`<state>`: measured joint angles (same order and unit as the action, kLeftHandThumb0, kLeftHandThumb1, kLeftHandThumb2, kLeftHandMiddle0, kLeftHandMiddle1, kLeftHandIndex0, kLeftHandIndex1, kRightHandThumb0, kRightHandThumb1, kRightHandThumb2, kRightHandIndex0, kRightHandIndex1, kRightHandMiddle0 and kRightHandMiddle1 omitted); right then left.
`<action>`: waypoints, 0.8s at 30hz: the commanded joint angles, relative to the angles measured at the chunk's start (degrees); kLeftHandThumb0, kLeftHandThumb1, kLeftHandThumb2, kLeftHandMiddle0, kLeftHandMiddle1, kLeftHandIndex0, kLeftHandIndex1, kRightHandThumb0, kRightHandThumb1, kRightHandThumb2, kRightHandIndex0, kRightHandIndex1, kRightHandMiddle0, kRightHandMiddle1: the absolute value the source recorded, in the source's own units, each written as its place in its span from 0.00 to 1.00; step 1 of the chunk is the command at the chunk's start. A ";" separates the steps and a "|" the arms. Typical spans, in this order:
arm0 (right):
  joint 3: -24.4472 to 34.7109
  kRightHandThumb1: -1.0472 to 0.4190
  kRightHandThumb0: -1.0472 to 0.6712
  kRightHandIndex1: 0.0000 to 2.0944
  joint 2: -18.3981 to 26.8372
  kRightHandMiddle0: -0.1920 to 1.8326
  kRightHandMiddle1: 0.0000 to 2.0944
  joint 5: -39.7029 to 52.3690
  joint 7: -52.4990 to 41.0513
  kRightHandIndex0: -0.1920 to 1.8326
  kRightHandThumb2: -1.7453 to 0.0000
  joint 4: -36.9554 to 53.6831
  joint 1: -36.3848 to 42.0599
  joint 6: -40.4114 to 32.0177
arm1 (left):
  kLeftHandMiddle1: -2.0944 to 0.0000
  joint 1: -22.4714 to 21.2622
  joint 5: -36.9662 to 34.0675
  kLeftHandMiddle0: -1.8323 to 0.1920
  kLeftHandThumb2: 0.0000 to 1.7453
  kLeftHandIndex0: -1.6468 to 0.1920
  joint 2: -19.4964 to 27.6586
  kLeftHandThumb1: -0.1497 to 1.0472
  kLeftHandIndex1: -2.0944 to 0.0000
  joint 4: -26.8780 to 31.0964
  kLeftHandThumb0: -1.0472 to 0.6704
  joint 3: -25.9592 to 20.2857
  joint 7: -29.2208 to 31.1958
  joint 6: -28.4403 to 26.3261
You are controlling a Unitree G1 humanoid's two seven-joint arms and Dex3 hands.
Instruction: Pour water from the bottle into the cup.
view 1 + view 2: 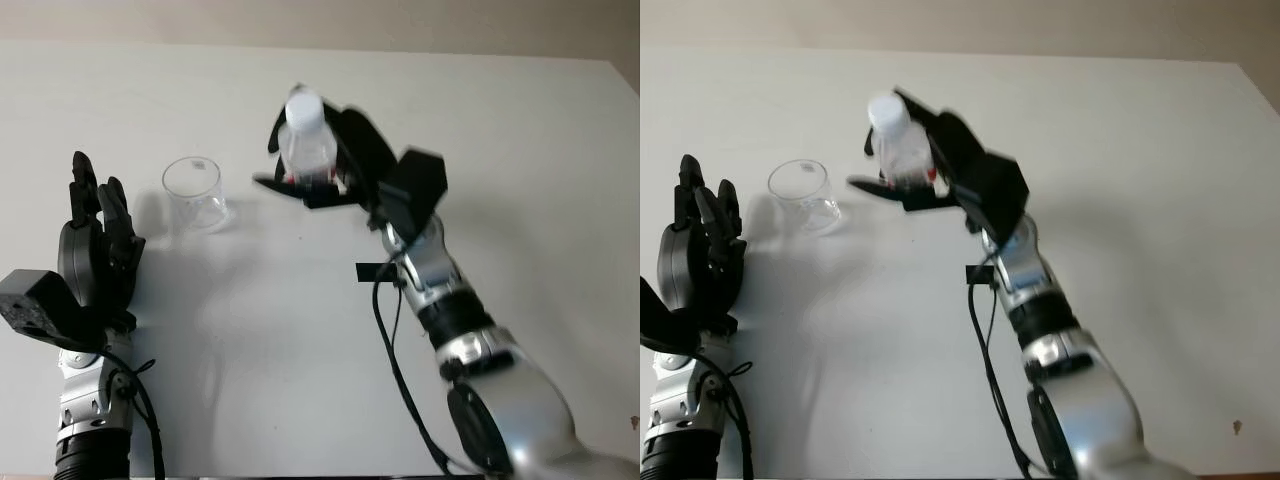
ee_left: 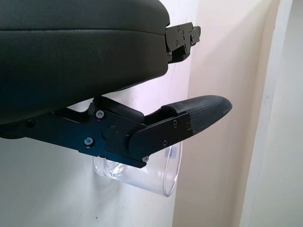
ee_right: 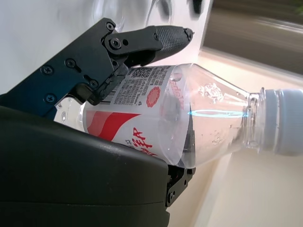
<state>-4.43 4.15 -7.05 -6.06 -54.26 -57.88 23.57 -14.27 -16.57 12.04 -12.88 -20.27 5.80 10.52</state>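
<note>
The right hand (image 3: 142,94) grips a clear plastic bottle (image 3: 189,118), fingers (image 3: 156,40) wrapped over its red-and-white label (image 3: 128,118) (barcode visible beside the fingers). The white cap (image 3: 284,123) is on. Water droplets cling inside the bottle's shoulder.

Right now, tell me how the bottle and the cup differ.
The bottle is held in the right hand, above the table; the cup stands on the table, untouched, beside the open left hand. The bottle wears a white cap and a red-and-white label; the cup is open-topped and plain. The bottle is taller and narrower, the cup short and wide. Both are clear plastic.
</note>
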 commanded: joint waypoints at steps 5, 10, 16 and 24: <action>-1.89 0.00 0.55 1.00 1.02 0.75 1.00 -6.41 8.69 0.75 0.86 -11.18 -10.46 -0.01 | 0.97 0.11 0.53 0.94 0.43 0.98 0.03 1.00 0.97 -0.11 0.20 0.09 0.02 0.67; -4.84 0.02 0.55 1.00 0.93 0.69 1.00 -11.59 14.72 0.69 0.86 -15.46 -14.36 -2.22 | 0.98 0.27 0.06 0.95 0.43 0.99 0.10 1.00 0.98 -0.51 0.20 -0.03 0.79 0.90; -11.33 0.01 0.53 1.00 0.47 0.57 1.00 -20.11 22.29 0.63 0.91 -18.31 -17.83 -6.15 | 0.98 -0.06 -0.55 0.95 0.42 1.00 -0.19 1.00 0.98 -0.98 0.20 -0.15 1.28 0.88; -14.22 0.00 0.52 1.00 -1.57 0.47 1.00 -23.36 23.31 0.62 0.92 -20.14 -21.95 -10.04 | 0.98 -0.29 0.35 0.96 0.43 1.00 -0.73 1.00 0.98 -1.25 0.20 0.50 0.16 0.58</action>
<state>-18.07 3.21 -29.91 16.69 -74.22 -76.72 13.95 -14.66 -16.63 11.96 -13.32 -20.10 6.15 11.19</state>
